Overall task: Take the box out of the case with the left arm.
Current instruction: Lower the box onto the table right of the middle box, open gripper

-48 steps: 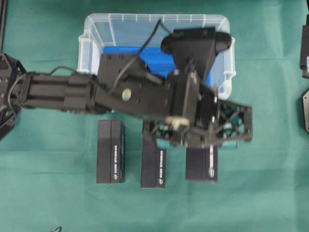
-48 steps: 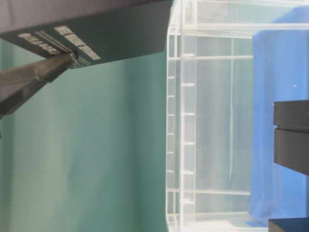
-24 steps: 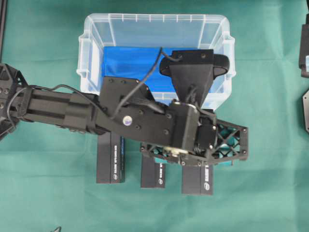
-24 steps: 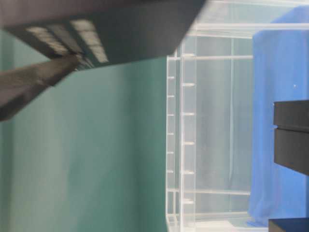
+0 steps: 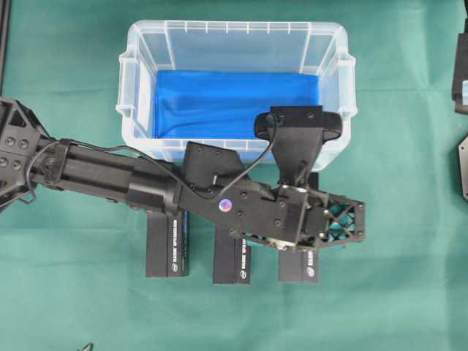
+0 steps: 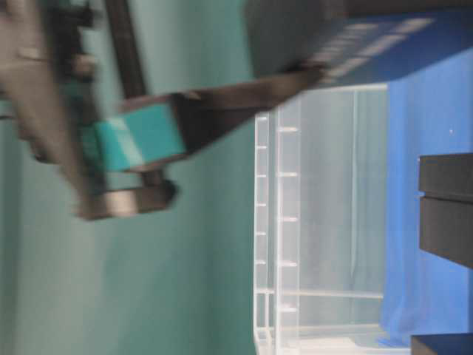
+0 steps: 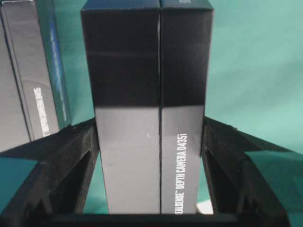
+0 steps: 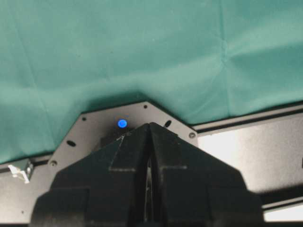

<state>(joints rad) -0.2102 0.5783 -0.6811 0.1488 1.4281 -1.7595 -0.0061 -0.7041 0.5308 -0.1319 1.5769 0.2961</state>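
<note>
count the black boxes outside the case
3, in a row before the case: left box, middle box, right box between the left arm's fingers.

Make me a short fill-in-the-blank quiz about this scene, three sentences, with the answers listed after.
1. The lining on the bottom of the case is ____.
2. Counting the one in the left gripper, ____ black boxes sit in front of the case.
3. The jaws of the left gripper are shut on a black box, whose white print includes the words "DEPTH ____".

Answers: blue; three; CAMERA
</note>
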